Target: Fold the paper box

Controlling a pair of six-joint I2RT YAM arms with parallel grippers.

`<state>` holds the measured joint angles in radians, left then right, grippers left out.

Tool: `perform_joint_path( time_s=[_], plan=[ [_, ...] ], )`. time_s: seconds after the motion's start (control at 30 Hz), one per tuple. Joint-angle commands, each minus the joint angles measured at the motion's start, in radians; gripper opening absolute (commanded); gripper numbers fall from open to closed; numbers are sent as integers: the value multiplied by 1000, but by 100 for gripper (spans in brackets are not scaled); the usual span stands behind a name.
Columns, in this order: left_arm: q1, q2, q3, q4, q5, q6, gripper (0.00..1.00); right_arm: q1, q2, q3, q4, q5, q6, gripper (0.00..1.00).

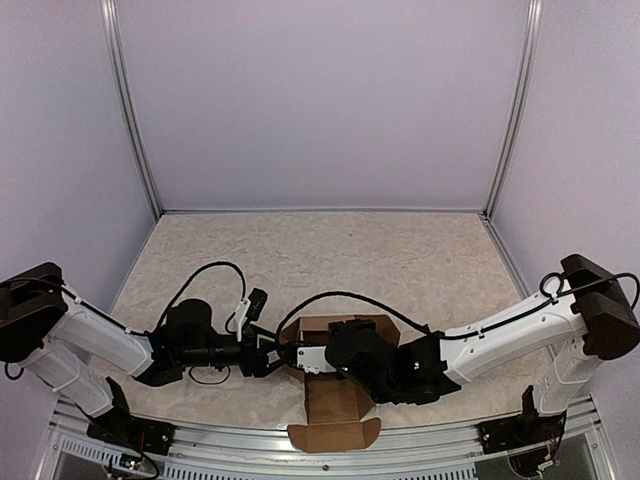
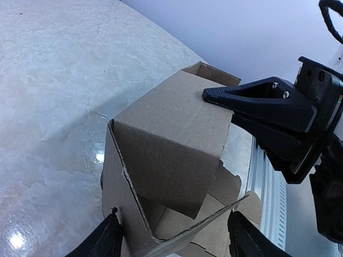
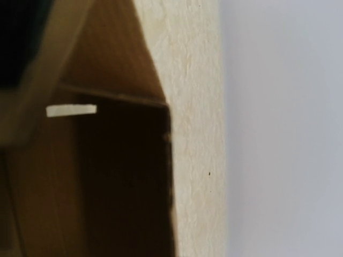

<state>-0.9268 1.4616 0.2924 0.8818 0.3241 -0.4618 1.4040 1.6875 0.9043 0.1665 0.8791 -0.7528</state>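
Note:
The paper box [image 1: 335, 410] is brown cardboard, partly folded, near the table's front middle, with one flap lying flat toward the front edge. In the left wrist view the box [image 2: 166, 139] has raised walls and a panel folded over its top. My left gripper [image 2: 177, 241] is open, its fingers [image 2: 110, 238] straddling the box's near corner. In the top view it [image 1: 272, 357] is at the box's left side. My right gripper [image 2: 228, 110] closes its black fingers on the right edge of the top panel. The right wrist view shows cardboard [image 3: 107, 80] close up; its fingers are hidden.
The marbled beige table [image 1: 400, 260] is ringed by lavender walls. A metal rail [image 1: 200, 440] runs along the front edge just beyond the box's flat flap. Both arms meet over the box at the front middle.

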Motion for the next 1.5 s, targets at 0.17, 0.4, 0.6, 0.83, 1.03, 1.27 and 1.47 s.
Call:
perform_joint_path(
  time_s=[0.17,0.4,0.6,0.83,1.03,1.27,1.47],
  plan=[
    [-43,44,38,-4,-93,-1,63,-7,24,53,-88,-3,96,0],
    [-84,55,53,-21,-214,-7,61,-7,40,78,-132,-4,145,0],
    [-115,50,61,-47,-303,-18,59,-7,55,89,-154,-2,178,0],
    [-156,48,82,-96,-412,-23,55,-7,58,97,-160,-7,210,0],
    [-169,67,89,-96,-433,-41,48,-12,49,100,-200,-21,241,0],
    [-182,104,107,-77,-450,-49,44,-16,44,116,-247,-54,294,0],
    [-217,107,119,-99,-529,-52,44,-22,61,157,-320,-71,352,0]
  ],
)
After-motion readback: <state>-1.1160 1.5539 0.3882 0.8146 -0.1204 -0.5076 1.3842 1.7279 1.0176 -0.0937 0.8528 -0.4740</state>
